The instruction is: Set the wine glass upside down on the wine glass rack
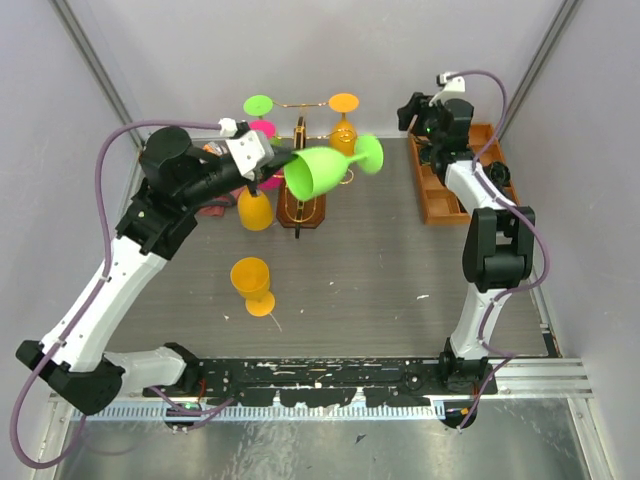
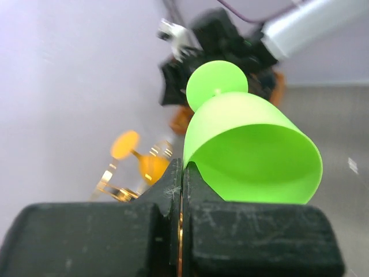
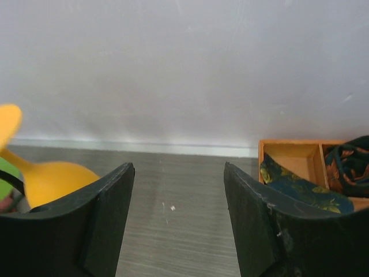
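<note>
A bright green wine glass (image 1: 318,172) lies tilted on its side in the air just above the wine glass rack (image 1: 300,205), a gold wire stand on a dark brown base. Its foot (image 1: 368,153) points right. My left gripper (image 1: 276,166) is shut on the rim of the bowl. In the left wrist view the fingers (image 2: 199,179) pinch the green glass (image 2: 253,150) at its rim, and the rack's gold wire (image 2: 115,187) shows blurred behind. My right gripper (image 1: 410,112) is open and empty at the back right; the right wrist view (image 3: 179,184) shows only table between its fingers.
Green (image 1: 258,104), pink (image 1: 264,128) and orange (image 1: 343,104) glasses hang on the rack. Another orange glass (image 1: 255,210) is beside the rack's left, under my left arm. One more orange glass (image 1: 252,282) stands on the table in front. An orange compartment tray (image 1: 440,200) sits at the right wall.
</note>
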You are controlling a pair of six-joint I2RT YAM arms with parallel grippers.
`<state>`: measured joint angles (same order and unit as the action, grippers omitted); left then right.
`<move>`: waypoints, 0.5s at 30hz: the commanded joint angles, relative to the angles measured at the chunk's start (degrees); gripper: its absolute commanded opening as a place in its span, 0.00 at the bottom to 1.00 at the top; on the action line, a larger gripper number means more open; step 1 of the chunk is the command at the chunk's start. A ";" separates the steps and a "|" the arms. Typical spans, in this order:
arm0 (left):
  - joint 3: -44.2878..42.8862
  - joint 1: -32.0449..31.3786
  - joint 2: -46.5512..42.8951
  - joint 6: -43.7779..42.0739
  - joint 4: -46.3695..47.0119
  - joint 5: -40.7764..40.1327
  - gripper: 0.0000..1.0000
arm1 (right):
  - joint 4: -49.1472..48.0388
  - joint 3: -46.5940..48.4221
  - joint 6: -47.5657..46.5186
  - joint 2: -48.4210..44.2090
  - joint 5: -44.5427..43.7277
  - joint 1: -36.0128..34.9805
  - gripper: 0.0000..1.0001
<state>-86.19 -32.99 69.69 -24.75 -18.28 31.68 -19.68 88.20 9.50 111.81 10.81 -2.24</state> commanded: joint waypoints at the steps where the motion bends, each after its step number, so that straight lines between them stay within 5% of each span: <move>1: 5.34 0.30 -0.26 3.19 32.10 -11.00 0.00 | 6.13 9.14 3.22 -7.78 -3.97 0.07 0.68; 8: 7.04 0.30 9.31 -0.35 56.96 -29.22 0.00 | 10.07 13.21 12.47 -12.47 -1.33 0.04 0.69; 15: 7.82 0.47 21.81 3.06 86.15 -38.79 0.00 | -19.96 5.31 39.96 -14.85 15.00 0.04 0.71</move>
<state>-79.09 -32.77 86.76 -23.90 43.68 1.85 -18.96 96.44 28.77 97.86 15.14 -2.20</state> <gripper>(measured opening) 0.011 0.707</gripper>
